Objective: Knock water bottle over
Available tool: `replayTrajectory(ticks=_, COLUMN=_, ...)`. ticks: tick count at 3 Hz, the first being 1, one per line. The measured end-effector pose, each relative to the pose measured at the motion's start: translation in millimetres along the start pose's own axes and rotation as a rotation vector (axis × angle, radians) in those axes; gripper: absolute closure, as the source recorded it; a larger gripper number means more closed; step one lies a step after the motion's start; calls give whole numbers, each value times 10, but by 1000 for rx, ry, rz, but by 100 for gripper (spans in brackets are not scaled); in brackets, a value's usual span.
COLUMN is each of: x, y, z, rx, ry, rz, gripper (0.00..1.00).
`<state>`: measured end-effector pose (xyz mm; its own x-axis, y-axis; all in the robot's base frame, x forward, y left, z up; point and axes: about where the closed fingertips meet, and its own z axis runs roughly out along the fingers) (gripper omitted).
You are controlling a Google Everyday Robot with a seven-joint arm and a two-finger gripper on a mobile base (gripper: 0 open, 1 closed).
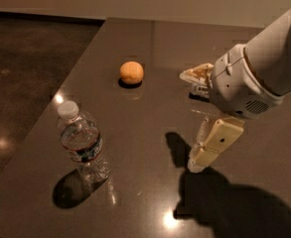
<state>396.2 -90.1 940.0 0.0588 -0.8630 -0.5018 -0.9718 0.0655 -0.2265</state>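
The water bottle (80,143) is a small one of thin, clear, crinkled plastic, with a white screw cap and a dark label band around the middle. It seems to hold some water, so I judge it as light but not empty. The wall will probably give a little under a push and the plastic is ridged. The table (140,128) is glossy, so a low push may only make the bottle slide. For knocking it over no real hold is needed. I think the best place of contact is high on the body, at the shoulder or just below the cap, where a sideways push turns it around its base. It is not fragile and the cap is closed, so I expect little risk.

The bottle stands upright near the front left edge of the table. From the pincer (197,162) it is well apart, toward the left side of the view and at about the same depth. Bare table lies between them.

The pincer hangs low over the table, pointing down, with its shadow just beside the tip. It is spread wide open. It carries nothing that I can see.

Beyond the pincer, further from the camera, lies a round orange fruit (131,72), and another bottle, lying on its side, shows partly behind the arm.
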Motion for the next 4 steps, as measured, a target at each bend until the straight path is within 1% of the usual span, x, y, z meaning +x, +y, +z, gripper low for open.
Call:
replayTrajectory(ticks=1, x=-312, y=64, z=-18, rx=-21, ry=-90, rz=-26, gripper=0)
replayTrajectory(ticks=2, x=-675, y=139, z=-32, rx=-54, ry=-200, rz=-43, gripper=0)
replayTrajectory(ticks=3, x=-1034, y=279, z=84, rx=-87, ry=-273, rz=-51, gripper=0)
replayTrajectory(ticks=4, x=-1280, y=422, z=276, rx=-132, ry=-315, rz=-52, gripper=0)
